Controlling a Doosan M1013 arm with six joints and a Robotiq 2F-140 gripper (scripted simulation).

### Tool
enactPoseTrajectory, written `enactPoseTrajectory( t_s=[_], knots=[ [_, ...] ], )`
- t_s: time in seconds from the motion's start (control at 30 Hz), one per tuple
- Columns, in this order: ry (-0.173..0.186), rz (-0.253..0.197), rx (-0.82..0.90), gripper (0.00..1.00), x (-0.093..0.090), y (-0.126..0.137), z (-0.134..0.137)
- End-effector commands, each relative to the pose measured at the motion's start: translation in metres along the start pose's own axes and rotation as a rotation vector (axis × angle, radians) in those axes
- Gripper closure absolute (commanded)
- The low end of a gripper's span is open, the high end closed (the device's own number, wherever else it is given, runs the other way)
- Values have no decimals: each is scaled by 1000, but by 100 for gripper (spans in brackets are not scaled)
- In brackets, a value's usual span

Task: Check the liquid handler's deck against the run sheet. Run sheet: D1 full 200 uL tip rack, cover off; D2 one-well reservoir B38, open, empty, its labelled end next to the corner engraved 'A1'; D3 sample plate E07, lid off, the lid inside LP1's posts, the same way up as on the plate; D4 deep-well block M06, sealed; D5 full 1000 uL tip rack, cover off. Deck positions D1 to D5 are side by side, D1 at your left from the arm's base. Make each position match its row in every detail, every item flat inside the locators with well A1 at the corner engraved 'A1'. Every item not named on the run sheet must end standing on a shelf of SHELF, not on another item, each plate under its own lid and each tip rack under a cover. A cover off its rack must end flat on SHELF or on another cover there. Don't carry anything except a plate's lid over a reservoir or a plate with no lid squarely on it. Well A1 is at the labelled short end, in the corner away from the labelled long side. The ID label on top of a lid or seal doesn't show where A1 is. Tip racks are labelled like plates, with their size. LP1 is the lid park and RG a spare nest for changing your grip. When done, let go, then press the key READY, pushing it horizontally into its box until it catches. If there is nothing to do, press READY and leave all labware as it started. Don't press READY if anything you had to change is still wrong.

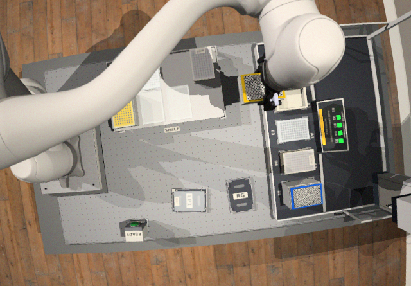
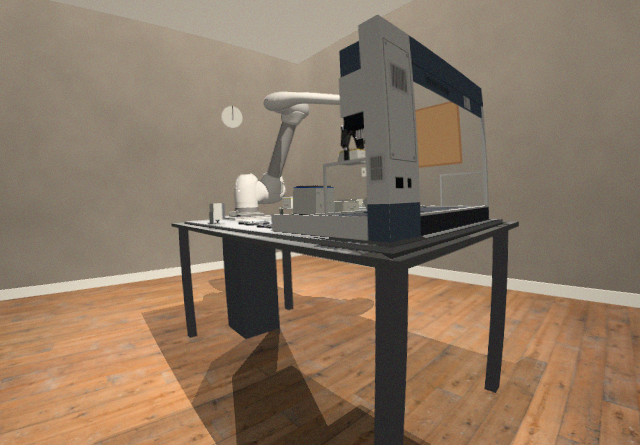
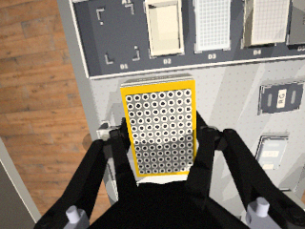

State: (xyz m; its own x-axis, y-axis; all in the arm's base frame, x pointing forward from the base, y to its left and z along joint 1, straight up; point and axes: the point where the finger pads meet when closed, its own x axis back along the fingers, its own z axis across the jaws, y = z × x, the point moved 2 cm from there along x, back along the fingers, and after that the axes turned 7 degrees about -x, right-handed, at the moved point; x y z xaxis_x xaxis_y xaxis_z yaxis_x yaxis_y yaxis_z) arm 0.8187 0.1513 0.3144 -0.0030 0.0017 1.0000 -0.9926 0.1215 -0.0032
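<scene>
My gripper (image 3: 161,118) (image 1: 266,95) (image 2: 352,145) is shut on the yellow-framed tip rack (image 3: 159,119) (image 1: 252,88), uncovered and full of tips, gripped across its long sides. It hangs high over the table beside the deck's edge, in front of the empty D1 nest (image 3: 121,40). The cream one-well reservoir (image 3: 164,29) (image 1: 291,99) sits open in D2. A white plate (image 3: 212,24) (image 1: 292,129) without lid is in D3. The deep-well block (image 1: 297,160) (image 3: 266,21) is in D4. The blue-framed tip rack (image 1: 306,195) stands uncovered in D5. LP1 (image 1: 189,200) holds a flat lid.
SHELF (image 1: 171,129) holds a second yellow rack (image 1: 123,118), clear covers (image 1: 151,105) and a grey plate (image 1: 201,64) on top. RG (image 1: 240,195) (image 3: 281,98) stands beside LP1. The READY box (image 1: 134,230) is at the table's front. The handler's frame (image 2: 385,120) rises over the deck.
</scene>
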Motion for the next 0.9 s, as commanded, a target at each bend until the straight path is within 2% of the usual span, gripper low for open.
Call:
enactPoseTrajectory(
  t_s=[0.0,0.13,0.6,0.8,0.87],
  knots=[
    [-1,1,0,90,1,1,-13],
    [-1,1,0,90,1,2,-19],
    [-1,1,-4,90,1,10,-89],
    [-1,1,-4,90,1,11,-100],
    [-1,1,-4,90,1,1,-101]
  ],
)
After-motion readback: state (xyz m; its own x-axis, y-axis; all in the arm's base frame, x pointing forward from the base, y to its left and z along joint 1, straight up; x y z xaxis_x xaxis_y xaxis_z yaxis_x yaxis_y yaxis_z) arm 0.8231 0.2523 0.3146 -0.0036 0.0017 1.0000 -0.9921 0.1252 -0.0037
